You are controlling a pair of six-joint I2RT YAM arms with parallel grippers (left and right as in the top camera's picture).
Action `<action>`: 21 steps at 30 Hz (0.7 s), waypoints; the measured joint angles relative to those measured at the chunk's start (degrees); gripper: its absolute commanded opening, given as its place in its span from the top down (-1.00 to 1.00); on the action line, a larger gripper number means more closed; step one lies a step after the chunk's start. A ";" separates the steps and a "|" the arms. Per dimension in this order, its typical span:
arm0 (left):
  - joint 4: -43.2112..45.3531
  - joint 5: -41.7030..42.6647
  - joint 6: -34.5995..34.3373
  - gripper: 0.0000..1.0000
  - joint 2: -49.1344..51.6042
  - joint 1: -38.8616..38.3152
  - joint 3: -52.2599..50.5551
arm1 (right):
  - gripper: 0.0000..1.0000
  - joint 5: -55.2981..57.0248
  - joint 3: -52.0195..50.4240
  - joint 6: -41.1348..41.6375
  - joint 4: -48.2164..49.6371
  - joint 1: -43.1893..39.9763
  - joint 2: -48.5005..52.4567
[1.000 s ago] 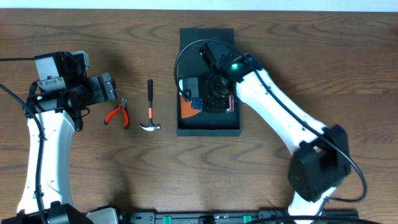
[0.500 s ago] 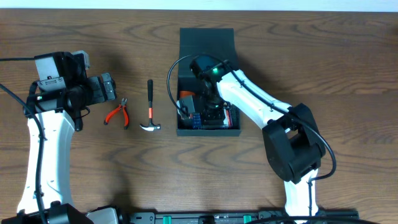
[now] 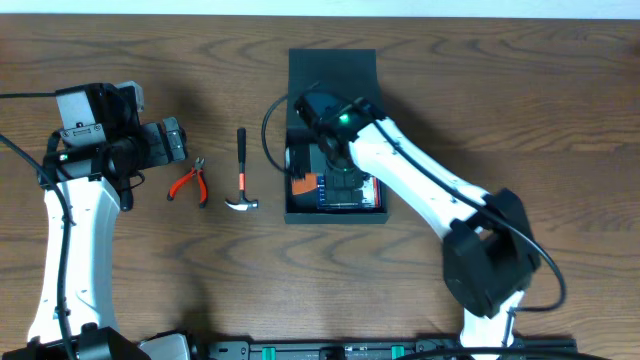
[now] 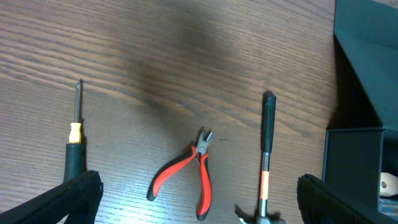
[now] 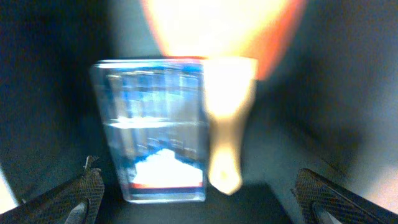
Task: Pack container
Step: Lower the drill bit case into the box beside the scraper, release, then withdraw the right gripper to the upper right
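1. Overhead: the container (image 3: 296, 212) is a dark teal-green, matte, roughly square box. It sits on the wooden table (image 3: 520, 100) just right of centre. Its flap lid (image 3: 333, 70) is the same colour, open and leaning away at the far side.
   - The right arm reaches down into the box, and its wrist covers most of the inside. The right gripper (image 3: 347, 186) is above the contents, and its jaws cannot be read from here.
   - Only scraps of the contents show: an orange patch (image 3: 300, 186) at the left wall, and bits of blue and red beside the wrist.
   - To the left of the box lie a hammer (image 3: 241, 170) and red-handled pliers (image 3: 188, 183). The two tools are apart from each other and from the box.
   - The left gripper (image 3: 174, 140) is above the table, left of the pliers.
2. Left wrist: the left fingers show only as dark tips in the bottom corners. They are spread wide with nothing between them.
   - Below them lie a yellow-collared screwdriver (image 4: 74, 140), the pliers and the hammer. The hammer's head is cut off by the lower edge.
   - The container fills the right edge, showing one dark wall and the slanting lid, both cropped.
3. Right wrist: this picture is badly blurred.
   - The dark inner walls of the container surround a clear, blue-tinted case (image 5: 158, 130). A pale cream piece (image 5: 229, 124) lies just beside it.
   - An orange glare washes out the top of the view, so what it belongs to cannot be told.
   - The right fingertips sit in the bottom corners, wide apart and gripping nothing.
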 measured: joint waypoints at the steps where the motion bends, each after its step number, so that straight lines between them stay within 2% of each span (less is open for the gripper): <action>1: 0.00 0.00 0.00 -0.97 0.00 0.00 -0.02 | -0.99 0.96 0.42 2.34 0.68 -0.11 -1.03; 7: 0.00 0.00 0.00 -0.97 0.00 0.00 0.00 | -0.98 5.62 2.73 19.28 4.35 -2.60 -8.81; 11: -0.02 0.00 0.00 -0.97 0.00 0.00 0.00 | -0.98 5.79 2.93 31.87 6.23 -8.72 -14.84; 17: 0.00 1.29 -1.22 -0.97 0.00 0.00 0.00 | -0.99 -0.24 3.74 49.53 4.98 -29.00 -19.47; 21: -0.31 5.95 -7.21 -0.97 0.00 0.00 0.00 | -0.98 -5.42 3.72 57.37 1.36 -40.74 -17.88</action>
